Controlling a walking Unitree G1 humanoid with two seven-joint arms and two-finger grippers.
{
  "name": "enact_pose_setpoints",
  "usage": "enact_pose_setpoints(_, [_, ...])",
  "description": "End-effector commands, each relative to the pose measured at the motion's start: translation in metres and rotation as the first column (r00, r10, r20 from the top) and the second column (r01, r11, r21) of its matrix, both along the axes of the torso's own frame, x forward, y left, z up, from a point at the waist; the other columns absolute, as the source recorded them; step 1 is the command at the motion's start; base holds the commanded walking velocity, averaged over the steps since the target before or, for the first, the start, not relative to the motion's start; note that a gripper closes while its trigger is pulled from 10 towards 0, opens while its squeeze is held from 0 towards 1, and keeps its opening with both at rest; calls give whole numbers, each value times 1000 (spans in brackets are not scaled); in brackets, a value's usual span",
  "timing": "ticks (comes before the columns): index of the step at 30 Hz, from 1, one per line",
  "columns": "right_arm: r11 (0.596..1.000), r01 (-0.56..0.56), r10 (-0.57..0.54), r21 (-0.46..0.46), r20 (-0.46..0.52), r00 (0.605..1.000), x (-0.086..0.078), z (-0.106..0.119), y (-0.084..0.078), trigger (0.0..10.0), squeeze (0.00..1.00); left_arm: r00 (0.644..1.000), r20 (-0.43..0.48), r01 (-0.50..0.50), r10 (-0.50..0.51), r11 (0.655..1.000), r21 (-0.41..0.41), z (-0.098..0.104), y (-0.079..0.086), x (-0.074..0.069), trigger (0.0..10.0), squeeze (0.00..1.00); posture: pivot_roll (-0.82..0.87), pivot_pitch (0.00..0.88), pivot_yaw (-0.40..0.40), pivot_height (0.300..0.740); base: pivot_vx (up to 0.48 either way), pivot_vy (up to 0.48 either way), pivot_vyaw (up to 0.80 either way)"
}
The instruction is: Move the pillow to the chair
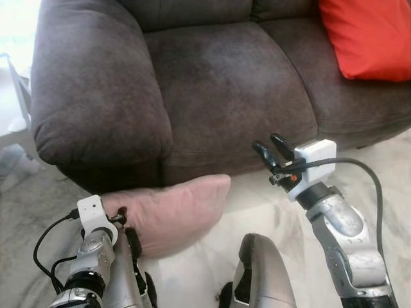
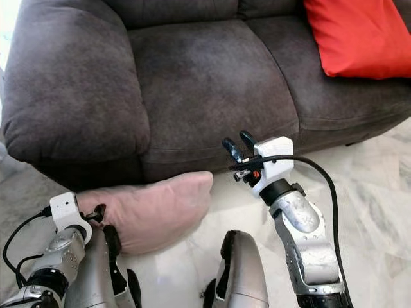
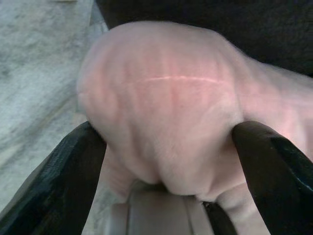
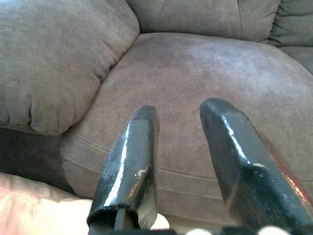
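Observation:
A pink pillow [image 1: 173, 215] lies on the pale floor against the front of a dark brown sofa [image 1: 225, 83]. My left gripper [image 1: 122, 218] is at the pillow's left end. In the left wrist view the pillow [image 3: 166, 98] bulges between the two black fingers [image 3: 73, 171], so the gripper is shut on it. My right gripper [image 1: 270, 149] is raised just in front of the sofa seat's front edge, to the right of the pillow and above it. Its fingers [image 4: 132, 147] are apart with nothing between them, pointing at the seat cushion [image 4: 195, 68].
A red cushion [image 1: 369, 35] rests on the sofa's right seat. The sofa's thick armrest [image 1: 90, 83] bulges out on the left, above the pillow. Marble floor [image 1: 257, 205] spreads in front of the sofa. My own legs [image 1: 263, 269] show at the bottom.

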State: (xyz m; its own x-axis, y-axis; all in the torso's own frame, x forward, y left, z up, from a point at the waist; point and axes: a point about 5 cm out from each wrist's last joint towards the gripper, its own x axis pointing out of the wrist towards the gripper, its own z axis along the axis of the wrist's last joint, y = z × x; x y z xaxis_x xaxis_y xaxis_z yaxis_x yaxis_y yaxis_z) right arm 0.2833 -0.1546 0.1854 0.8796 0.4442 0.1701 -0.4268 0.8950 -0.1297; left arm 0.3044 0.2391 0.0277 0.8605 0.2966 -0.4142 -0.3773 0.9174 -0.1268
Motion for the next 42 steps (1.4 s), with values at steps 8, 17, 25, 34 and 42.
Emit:
enact_pose_setpoints(8, [1000, -12, 12, -29, -1, 1000, -11, 8, -8, 10000, 0, 1000, -21, -6, 6, 1000, 5, -9, 3, -7, 10000, 0, -153, 290, -210, 522, 0, 0, 0])
enact_pose_setpoints(17, [999, -36, 37, -39, 4, 999, -12, 16, -8, 10000, 0, 1000, -5, -18, 18, 999, 35, -10, 7, -10, 10000, 0, -169, 297, -233, 522, 0, 0, 0])
enact_pose_setpoints(25, [998, -55, 55, -38, 1, 998, -13, 18, -4, 10000, 0, 1000, -21, -19, 20, 999, 47, -13, 8, -12, 0, 0, -164, 302, -235, 522, 0, 0, 0])
enact_pose_setpoints(34, [997, -57, 57, -43, 0, 998, -14, 18, -4, 10000, 0, 1000, -19, -22, 23, 998, 50, -13, 9, -12, 0, 0, -165, 303, -234, 522, 0, 0, 0])
enact_pose_setpoints(42, [997, -57, 56, -43, -8, 998, -16, 18, -3, 10000, 0, 999, -20, -27, 28, 998, 52, -14, 10, -14, 0, 0, -168, 314, -227, 522, 0, 0, 0])
